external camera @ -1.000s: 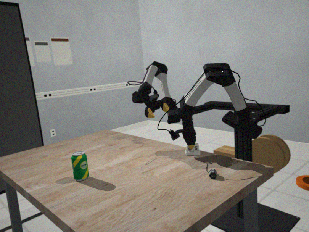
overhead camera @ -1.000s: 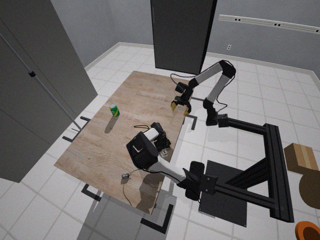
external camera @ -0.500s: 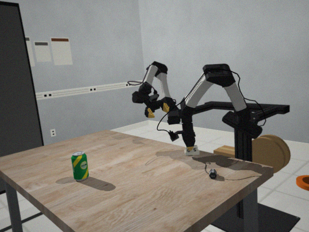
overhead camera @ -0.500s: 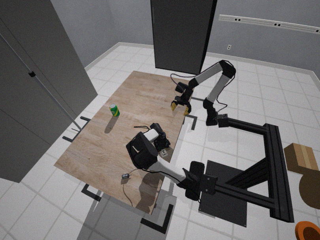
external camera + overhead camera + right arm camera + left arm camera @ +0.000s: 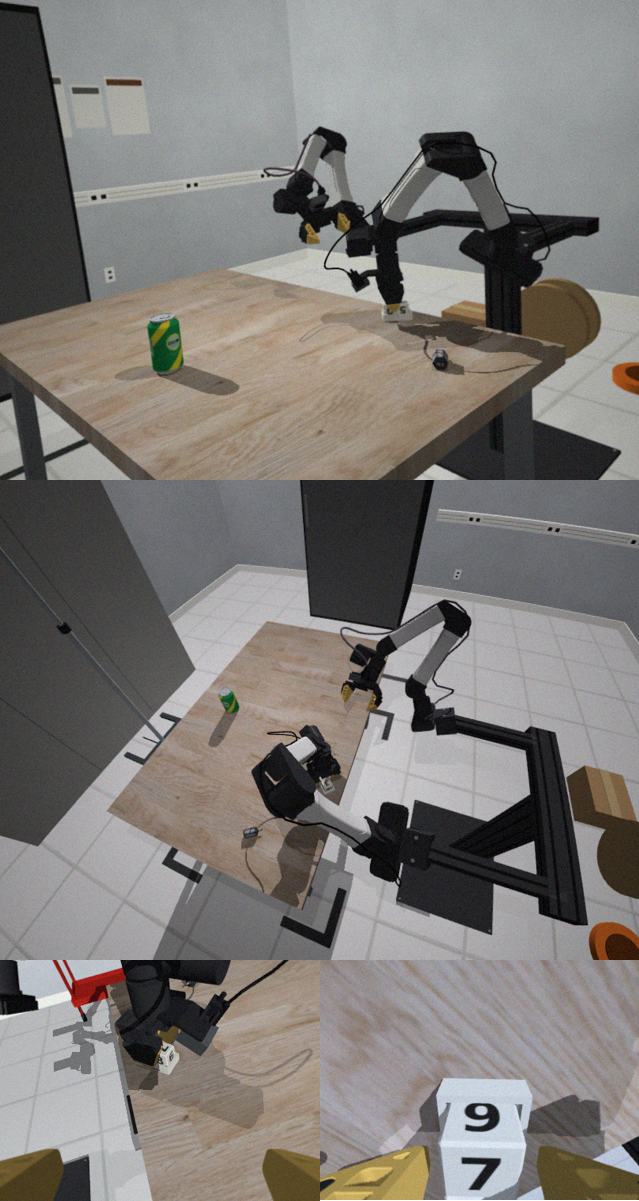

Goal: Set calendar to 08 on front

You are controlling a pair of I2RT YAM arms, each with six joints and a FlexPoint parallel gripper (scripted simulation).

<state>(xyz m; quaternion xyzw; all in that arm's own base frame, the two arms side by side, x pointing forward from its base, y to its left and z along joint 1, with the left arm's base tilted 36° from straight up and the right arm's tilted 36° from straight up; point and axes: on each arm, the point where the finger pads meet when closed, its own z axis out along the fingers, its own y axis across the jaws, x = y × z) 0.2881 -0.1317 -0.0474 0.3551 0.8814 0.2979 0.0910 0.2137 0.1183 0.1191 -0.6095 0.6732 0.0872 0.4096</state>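
The 9 cube (image 5: 454, 1126) is left ungripped at the tray (image 5: 330, 792) (image 5: 398, 318) (image 5: 486, 1088) (image 5: 166, 1070), the left gripper (image 5: 328, 776) (image 5: 394, 306) (image 5: 483, 1154) (image 5: 160, 1053) being parted around it, presumably so it can settle, while the right gripper (image 5: 358, 703) (image 5: 328, 233) (image 5: 162, 1158) is held aside, spread wide.

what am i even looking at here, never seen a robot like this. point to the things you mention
It's a pair of jointed robot arms at a wooden table (image 5: 289, 661) (image 5: 289, 423) (image 5: 391, 1051) (image 5: 222, 1150). Two pictures show the scene from above and from beside; the others come from cameras on the arms' wrists. On the table are a green can (image 5: 228, 701) (image 5: 166, 345), a small dark corded gadget (image 5: 250, 832) (image 5: 440, 359) (image 5: 188, 983) and white calendar pieces (image 5: 326, 785) (image 5: 404, 311) (image 5: 482, 1169) (image 5: 171, 1056) with digits. The left gripper (image 5: 333, 776) (image 5: 393, 308) (image 5: 483, 1154) (image 5: 160, 1053) straddles a digit cube, fingers apart. The right gripper (image 5: 358, 701) (image 5: 328, 233) (image 5: 162, 1158) is open too; nothing is held.
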